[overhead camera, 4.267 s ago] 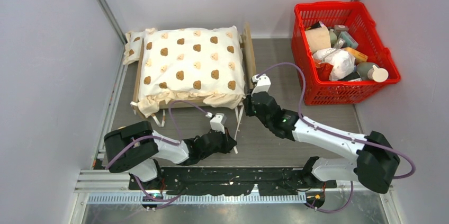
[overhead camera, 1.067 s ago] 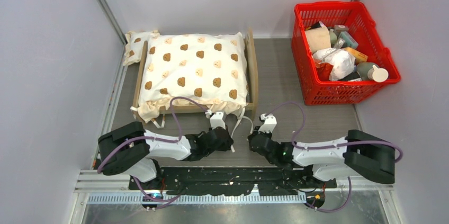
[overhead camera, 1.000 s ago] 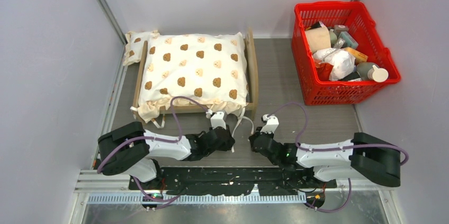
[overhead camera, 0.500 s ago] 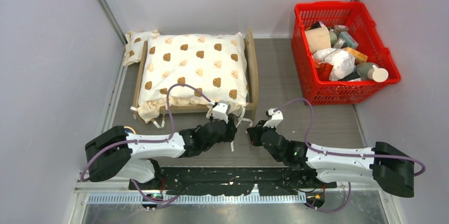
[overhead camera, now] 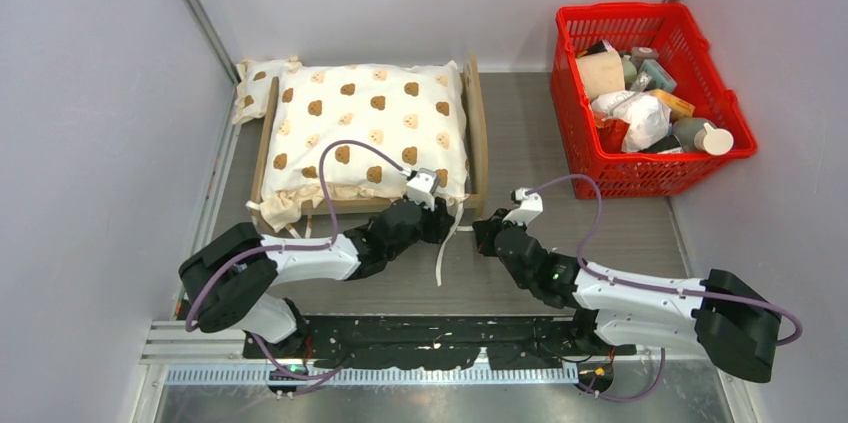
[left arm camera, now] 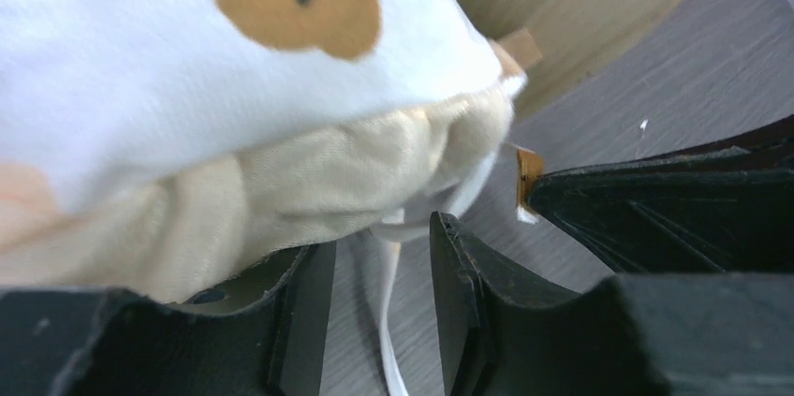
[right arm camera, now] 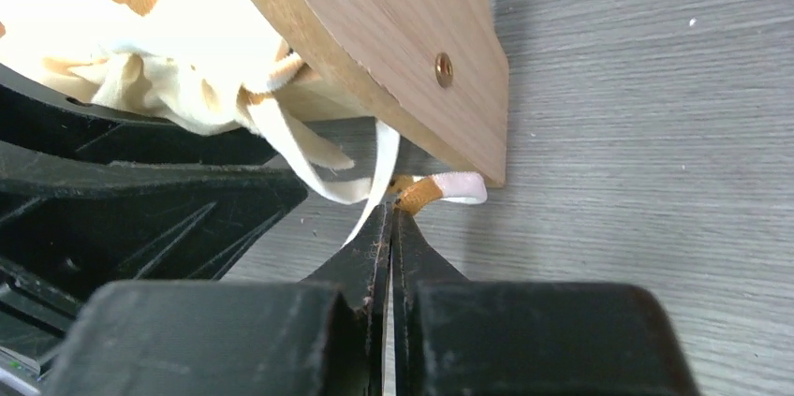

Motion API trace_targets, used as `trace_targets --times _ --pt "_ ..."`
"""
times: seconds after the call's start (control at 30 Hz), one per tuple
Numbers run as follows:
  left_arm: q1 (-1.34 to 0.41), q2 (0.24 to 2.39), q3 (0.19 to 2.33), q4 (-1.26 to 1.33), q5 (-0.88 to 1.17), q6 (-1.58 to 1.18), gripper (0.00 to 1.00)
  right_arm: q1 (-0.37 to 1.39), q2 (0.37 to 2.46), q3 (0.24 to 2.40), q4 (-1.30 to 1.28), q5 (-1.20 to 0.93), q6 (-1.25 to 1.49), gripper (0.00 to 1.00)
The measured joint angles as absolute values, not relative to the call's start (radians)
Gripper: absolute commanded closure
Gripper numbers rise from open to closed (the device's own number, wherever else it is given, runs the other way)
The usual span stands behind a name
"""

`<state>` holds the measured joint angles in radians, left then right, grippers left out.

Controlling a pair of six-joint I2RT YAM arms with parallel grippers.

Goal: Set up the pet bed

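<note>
The pet bed (overhead camera: 478, 133) is a light-wood frame at the back left, with the cream bear-print cushion (overhead camera: 365, 128) lying in it. My left gripper (overhead camera: 441, 221) is at the bed's near right corner. In the left wrist view it (left arm camera: 379, 237) stands open under the cushion's ruffled corner (left arm camera: 374, 162), and a white tie ribbon (left arm camera: 389, 321) runs loose between its fingers. My right gripper (overhead camera: 484, 233) is just to its right. It (right arm camera: 391, 209) is shut on a tan-ended white ribbon (right arm camera: 440, 190), right below the frame's wooden end board (right arm camera: 393, 31).
A small bear-print pillow (overhead camera: 255, 83) leans at the bed's far left corner. A red basket (overhead camera: 640, 11) full of packets and bottles stands at the back right. The two grippers sit close together, with another ribbon (overhead camera: 442, 258) trailing on the grey table between them.
Both arms have shifted a short way at the bed's near right corner. The left jaws have opened wider around the loose ribbon. The right jaws stayed shut.
</note>
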<state>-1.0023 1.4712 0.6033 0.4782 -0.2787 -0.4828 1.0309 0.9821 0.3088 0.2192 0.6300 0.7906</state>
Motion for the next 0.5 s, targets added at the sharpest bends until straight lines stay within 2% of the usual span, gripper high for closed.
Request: trace_targets --times 0.5 --pt "-0.946 1.471 0.582 0.519 -0.239 -0.488 0.62 1.016 1.202 0.463 0.252 0.675 0.829 0.95"
